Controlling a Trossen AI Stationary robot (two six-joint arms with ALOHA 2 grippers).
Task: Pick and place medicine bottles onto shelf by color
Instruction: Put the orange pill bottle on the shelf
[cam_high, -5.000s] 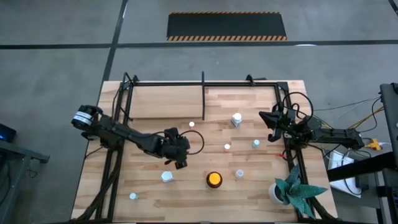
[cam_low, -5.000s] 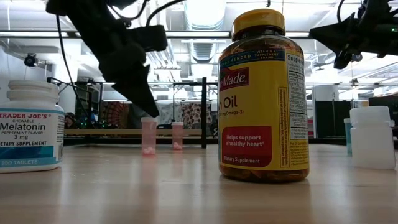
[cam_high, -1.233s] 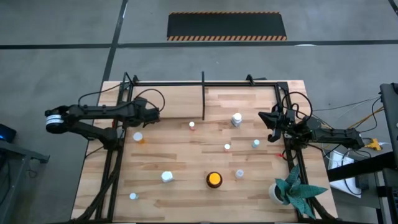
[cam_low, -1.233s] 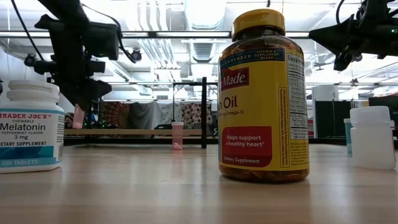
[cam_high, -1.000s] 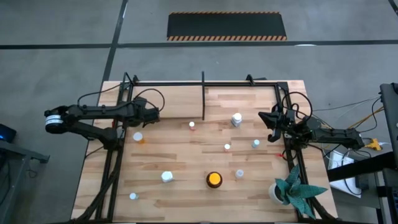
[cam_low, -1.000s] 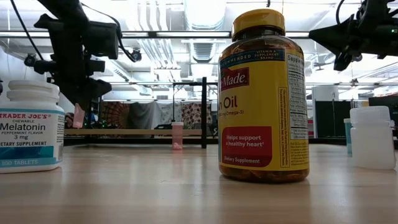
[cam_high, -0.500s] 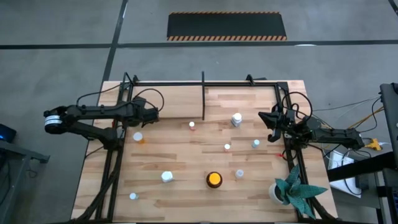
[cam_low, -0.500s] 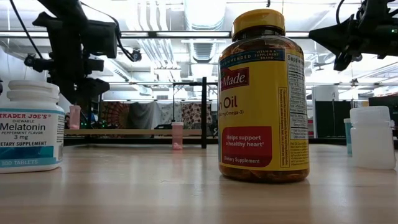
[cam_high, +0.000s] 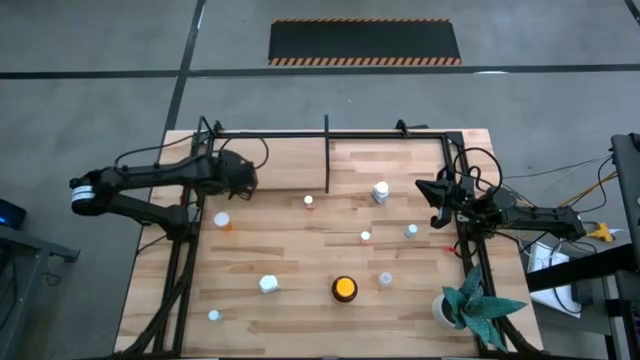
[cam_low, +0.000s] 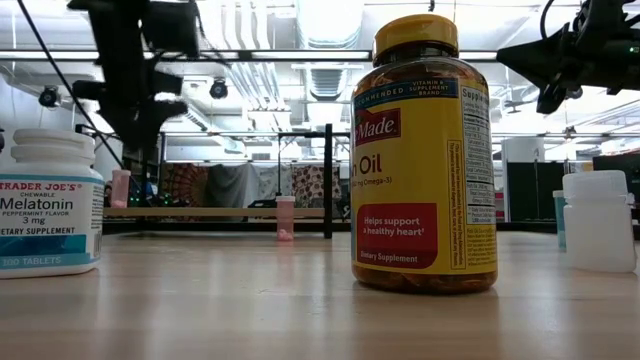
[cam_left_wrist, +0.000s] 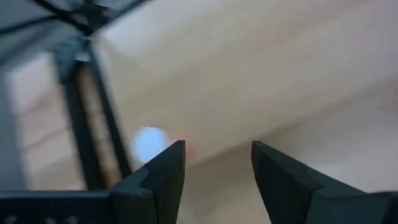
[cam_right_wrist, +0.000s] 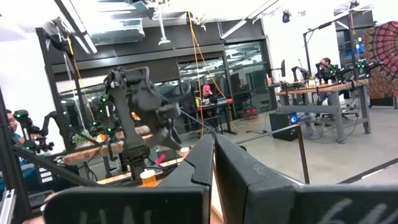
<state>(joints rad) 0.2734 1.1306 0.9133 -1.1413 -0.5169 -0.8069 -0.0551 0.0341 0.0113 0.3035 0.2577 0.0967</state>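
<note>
- Light wood is the table (cam_high: 300, 300) we look down on, and we count nine medicine bottles on it in the high view.
- One is an orange bottle with a white cap (cam_high: 222, 220), standing near the left side of the shelf (cam_high: 326, 135), beside its black tube frame and not on the board.
- One is a large amber jar with a yellow-orange lid (cam_high: 344, 288), near the front edge at the middle.
- One is a white bottle (cam_high: 380, 191) just right of the shelf's divider post (cam_high: 327, 155).
- One is a pinkish bottle (cam_high: 308, 200) just left of that post.
- We count four more small pale bottles: two at front left (cam_high: 268, 285) (cam_high: 213, 316) and two at right (cam_high: 411, 231) (cam_high: 385, 279), plus a tiny white one (cam_high: 365, 236) between them, which we cannot identify.
- One white pot with a green plant (cam_high: 465, 305) stands at the front right corner.
- The left gripper (cam_high: 243, 180) hangs above the shelf's left part; in its wrist view its fingers (cam_left_wrist: 163, 171) stand apart with nothing between them.
- The right gripper (cam_high: 437, 200) waits at the right edge, fingers pressed together and empty.
</note>
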